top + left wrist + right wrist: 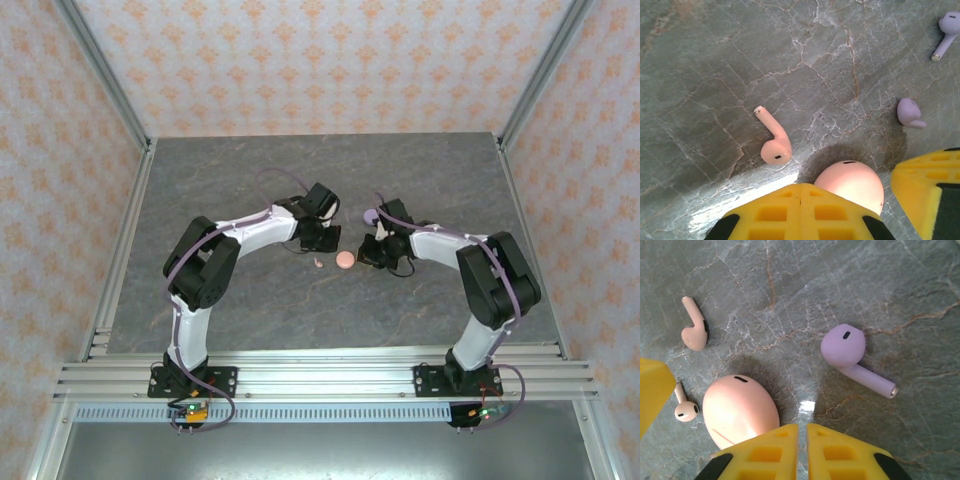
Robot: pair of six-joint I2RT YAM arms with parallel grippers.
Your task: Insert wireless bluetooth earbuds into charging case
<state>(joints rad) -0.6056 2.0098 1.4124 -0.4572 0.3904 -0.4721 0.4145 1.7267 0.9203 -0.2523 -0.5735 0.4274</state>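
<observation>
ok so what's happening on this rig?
Both arms are down at the middle of the table. The left gripper and right gripper are shut and hold nothing, and sit on either side of the pink case, which looks closed. The pink earbuds and lilac earbuds lie loose on the table around it.

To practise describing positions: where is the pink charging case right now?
In the top view the pink case lies near the centre of the table, between the left gripper and the right gripper, a pink earbud just to its left.
</observation>
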